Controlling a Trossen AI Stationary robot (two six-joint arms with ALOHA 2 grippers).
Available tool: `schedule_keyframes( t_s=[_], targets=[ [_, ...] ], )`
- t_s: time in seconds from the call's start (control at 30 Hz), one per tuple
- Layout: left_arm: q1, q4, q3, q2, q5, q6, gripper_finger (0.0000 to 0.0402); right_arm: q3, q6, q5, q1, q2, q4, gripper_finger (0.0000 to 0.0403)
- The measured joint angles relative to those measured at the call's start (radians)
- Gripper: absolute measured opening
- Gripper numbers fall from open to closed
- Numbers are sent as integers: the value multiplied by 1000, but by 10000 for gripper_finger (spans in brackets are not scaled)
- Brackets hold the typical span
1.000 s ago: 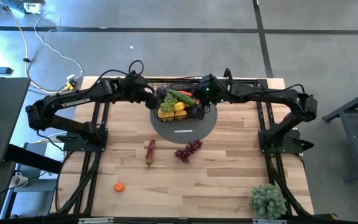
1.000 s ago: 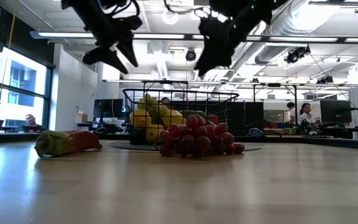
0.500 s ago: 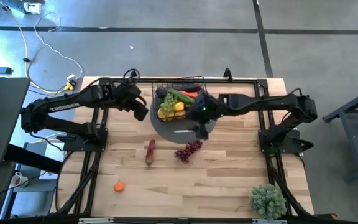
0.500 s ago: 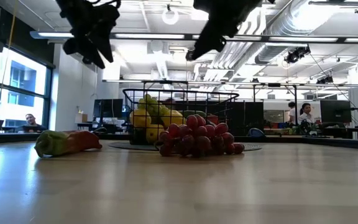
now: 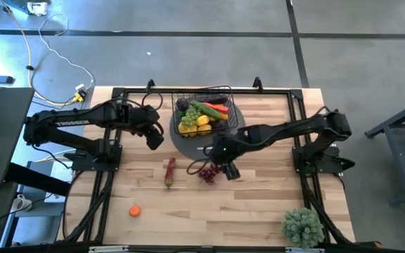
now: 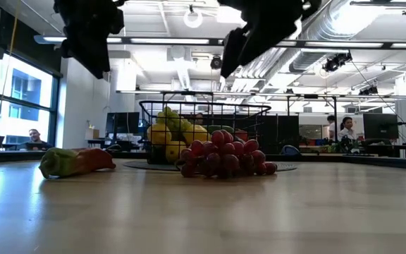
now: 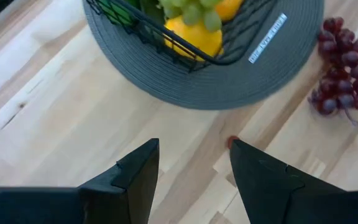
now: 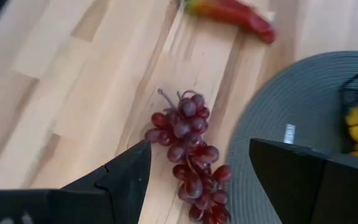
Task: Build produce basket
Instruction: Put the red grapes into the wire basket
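Black wire basket [image 5: 204, 112] on grey round mat [image 5: 207, 145]. Contents: yellow, green, red, purple produce [image 5: 200, 114]. Dark red grapes [image 8: 190, 149]. Red-green chilli [image 5: 169, 171]. Light striped wood desk [image 5: 252, 204].

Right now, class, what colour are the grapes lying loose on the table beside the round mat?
Dark red-purple; the grapes show best in the right wrist view.

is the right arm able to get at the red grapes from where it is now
Probably yes. The right gripper hangs open just above the red grapes, which lie loose on the bare table beside the mat. Nothing covers them, and the left gripper is off to the other side.
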Motion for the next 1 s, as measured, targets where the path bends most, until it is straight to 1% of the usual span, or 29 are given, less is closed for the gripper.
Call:
schedule_keyframes(
  t_s=[0.17,0.43,0.63,0.83,0.93,1.0],
  targets=[
    [-33,0,0,0,-6,-1,188,0,-33,1,7,77,16,255],
    [-39,-1,0,0,-32,-16,188,0,-75,7,7,176,73,255],
    [-39,-5,0,0,-37,-16,188,0,-76,-19,7,237,82,255],
    [-39,-7,0,1,-33,-16,188,0,-75,-17,7,289,89,255],
    [-39,-7,0,1,-33,-16,188,0,-46,-10,7,307,85,252],
    [-39,-7,0,1,-33,-16,188,0,-19,-10,7,312,77,244]
  ],
)
